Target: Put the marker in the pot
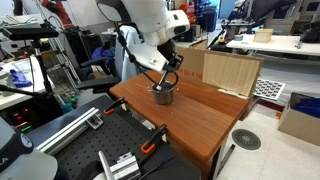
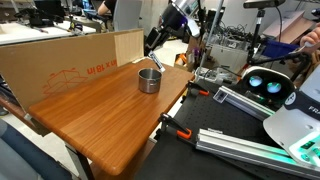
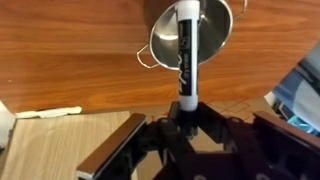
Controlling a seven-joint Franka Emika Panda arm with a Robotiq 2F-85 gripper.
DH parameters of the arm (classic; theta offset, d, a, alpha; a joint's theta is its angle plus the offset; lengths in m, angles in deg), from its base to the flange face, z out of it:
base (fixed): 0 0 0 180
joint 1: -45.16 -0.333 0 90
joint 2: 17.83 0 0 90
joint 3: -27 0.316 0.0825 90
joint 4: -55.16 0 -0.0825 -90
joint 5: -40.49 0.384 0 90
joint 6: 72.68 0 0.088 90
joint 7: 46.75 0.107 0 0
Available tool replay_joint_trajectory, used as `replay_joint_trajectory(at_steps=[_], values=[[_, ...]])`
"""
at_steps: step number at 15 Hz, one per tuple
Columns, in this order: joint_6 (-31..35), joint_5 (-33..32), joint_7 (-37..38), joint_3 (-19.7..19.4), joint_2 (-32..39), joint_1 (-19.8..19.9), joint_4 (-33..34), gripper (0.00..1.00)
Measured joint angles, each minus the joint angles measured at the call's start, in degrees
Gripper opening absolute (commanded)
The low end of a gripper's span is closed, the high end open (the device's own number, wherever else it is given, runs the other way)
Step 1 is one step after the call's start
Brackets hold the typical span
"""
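Fingers: clenched on the tail end of the marker, which juts straight out ahead of them.
Marker: off the table, its free end close to the rim of the pot.
Pot: stands upright on the table, just beneath the fingers in both exterior views.
Why held so: gripping one end leaves the whole barrel free to enter the opening first.
Stage: judged near release, with little left but lining up and lowering.
Risk: a long marker may lean on the rim.

Exterior views: elevated, mid-range, facing the table from different sides, sharing the pot. Wrist view: close, looking downward.
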Motion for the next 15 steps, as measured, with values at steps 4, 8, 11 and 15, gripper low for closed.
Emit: replay_joint_trajectory(at_steps=[4,8,11,15], values=[[1.6,0.7,-0.6,0.3,0.1,-0.2,-0.5,0.06],[2.4,0.7,-0.7,0.5,0.3,-0.2,-0.8,0.06],[2.5,0.7,-0.7,0.6,0.6,-0.3,-1.1,0.06],[2.5,0.7,-0.4,1.0,1.3,-0.5,-0.9,0.06]])
